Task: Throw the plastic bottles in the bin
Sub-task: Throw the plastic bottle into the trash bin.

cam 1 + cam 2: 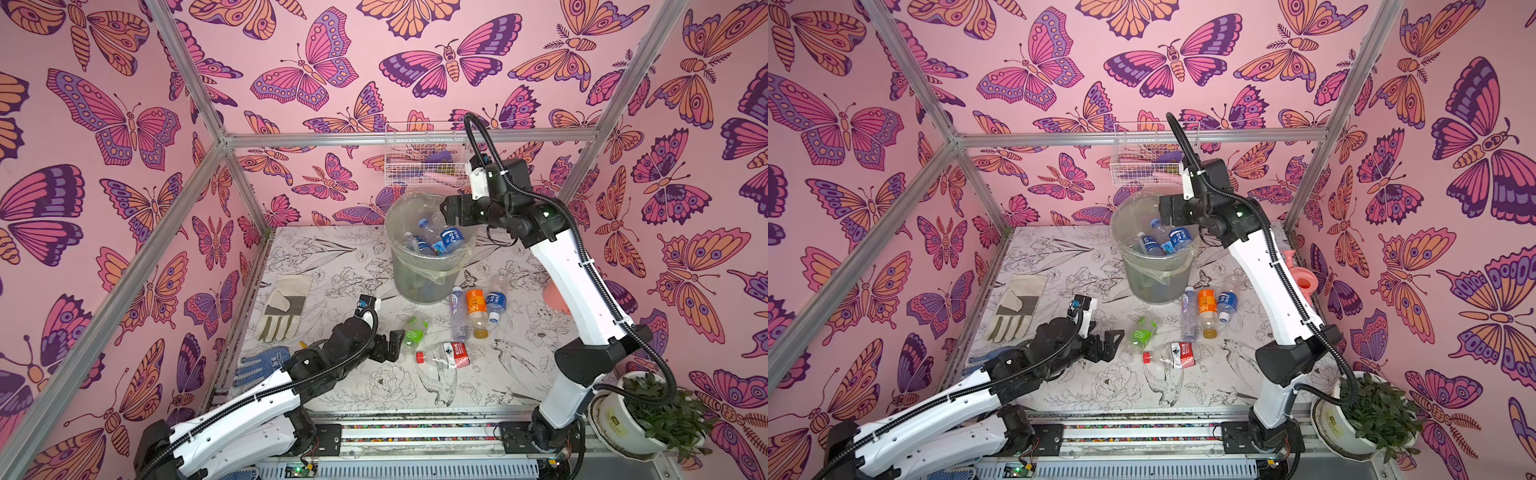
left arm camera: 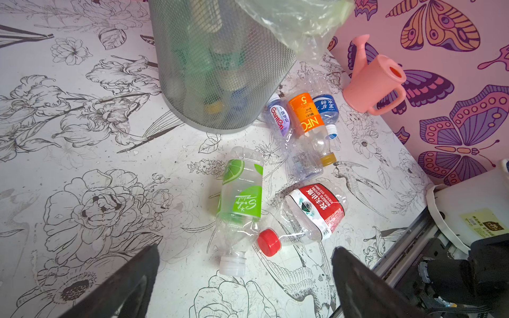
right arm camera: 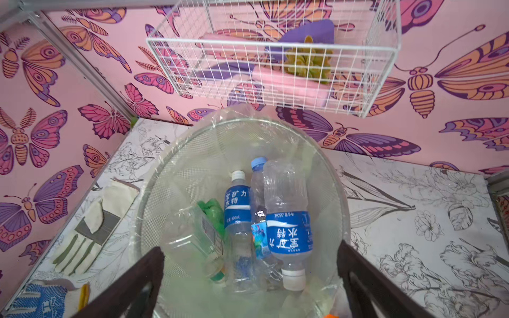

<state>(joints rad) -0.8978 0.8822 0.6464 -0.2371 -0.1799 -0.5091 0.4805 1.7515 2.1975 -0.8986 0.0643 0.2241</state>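
Note:
The grey mesh bin stands at the back of the table under a clear liner. Several plastic bottles lie inside it, a blue-labelled one on top. My right gripper hangs open over the rim, holding nothing. Loose bottles lie on the table in front of the bin: green-labelled, red-labelled, orange-labelled, purple-labelled and blue-labelled. My left gripper is open just short of the green-labelled bottle's white cap.
A pink watering can sits by the right wall behind my right arm. A white wire basket hangs on the back wall above the bin. A leather glove and a blue glove lie left. A potted plant stands front right.

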